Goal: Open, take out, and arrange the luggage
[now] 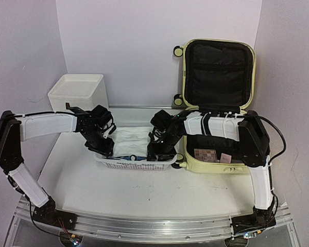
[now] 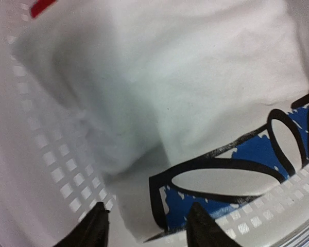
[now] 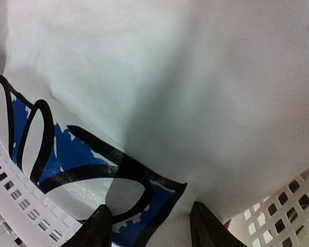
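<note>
1. The left gripper (image 2: 152, 226) is lowered into the white perforated basket (image 2: 56, 170). Its jaws are seen apart over a white printed cloth (image 2: 170, 77), and the cloth is not pinched.
2. The right gripper (image 3: 152, 226) is held likewise over the cloth's other end, and it does not grip the cloth either.
3. The luggage (image 1: 216, 72) is placed just right of the right gripper, opened, with its lid stood upright.
4. A white box (image 1: 77, 90) is seen beyond the left gripper.

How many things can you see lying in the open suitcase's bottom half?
2: a brown patterned packet near the front wall, and a smaller pinkish one just beside it. The right arm covers part of the luggage, so more may be hidden.
</note>
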Robot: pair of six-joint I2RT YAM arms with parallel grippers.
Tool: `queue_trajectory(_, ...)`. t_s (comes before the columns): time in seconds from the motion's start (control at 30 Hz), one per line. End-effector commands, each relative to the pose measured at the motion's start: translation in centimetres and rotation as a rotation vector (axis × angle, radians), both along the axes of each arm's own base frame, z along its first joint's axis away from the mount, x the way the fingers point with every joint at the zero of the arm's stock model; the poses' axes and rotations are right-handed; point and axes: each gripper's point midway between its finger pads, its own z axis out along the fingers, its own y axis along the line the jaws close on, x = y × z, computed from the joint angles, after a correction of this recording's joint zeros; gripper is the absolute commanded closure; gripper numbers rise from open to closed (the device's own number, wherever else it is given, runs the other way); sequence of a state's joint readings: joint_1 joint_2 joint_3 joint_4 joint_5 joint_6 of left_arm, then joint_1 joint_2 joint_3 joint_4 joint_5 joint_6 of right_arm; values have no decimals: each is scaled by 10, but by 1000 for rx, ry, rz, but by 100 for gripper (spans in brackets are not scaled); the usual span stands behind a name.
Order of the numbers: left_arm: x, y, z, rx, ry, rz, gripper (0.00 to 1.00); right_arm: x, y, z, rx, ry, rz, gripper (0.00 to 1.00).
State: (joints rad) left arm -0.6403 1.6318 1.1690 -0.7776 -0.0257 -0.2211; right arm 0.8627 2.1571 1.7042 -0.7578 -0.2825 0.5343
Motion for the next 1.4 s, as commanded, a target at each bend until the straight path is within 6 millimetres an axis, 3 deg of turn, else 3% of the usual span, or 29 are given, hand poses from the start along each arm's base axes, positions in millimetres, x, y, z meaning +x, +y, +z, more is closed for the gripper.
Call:
queue_trajectory(0.0, 0, 10, 76, -53, -143, -6, 40, -3, -25, 79, 11, -177, 36, 36)
queue_trajectory(0.1, 3, 22, 101, -78, -191, 27, 27, 0, -52, 106, -26, -302, 19, 7)
queue_trajectory(0.13, 7, 29, 103, -85, -191, 50, 25, -1, -61, 113, -39, -336, 16, 2)
queue_trajectory(0.3, 36, 59, 81, -67, -123, 151, 23, 4, -104, 128, -143, -477, -39, 2)
queue_trajectory(0.43, 52, 44, 58, -71, -62, 119, 27, 16, -122, 124, -209, -506, -174, 2)
queue_trajectory(0.53, 61, 44, 42, -36, -41, 122, 34, 27, -113, 112, -212, -468, -226, 2)
queue_trajectory(0.7, 58, 72, 27, 104, -59, 156, 49, 60, -99, 107, -204, -451, -328, 3)
queue_trajectory(0.83, 44, 86, 27, 136, -67, 186, 51, 85, -78, 89, -162, -380, -348, 32)
queue_trajectory(1.07, 25, 101, 28, 166, -70, 207, 56, 109, -65, 67, -205, -390, -379, 48)
queue_trajectory(1.17, 21, 108, 36, 187, -87, 215, 53, 113, -62, 55, -223, -385, -380, 49)
queue_trajectory(1.27, 17, 109, 52, 170, -110, 207, 31, 106, -45, 43, -184, -322, -353, 52)
queue_trajectory(1.37, 12, 106, 79, 120, -148, 193, 24, 92, -23, 36, -143, -276, -327, 64)
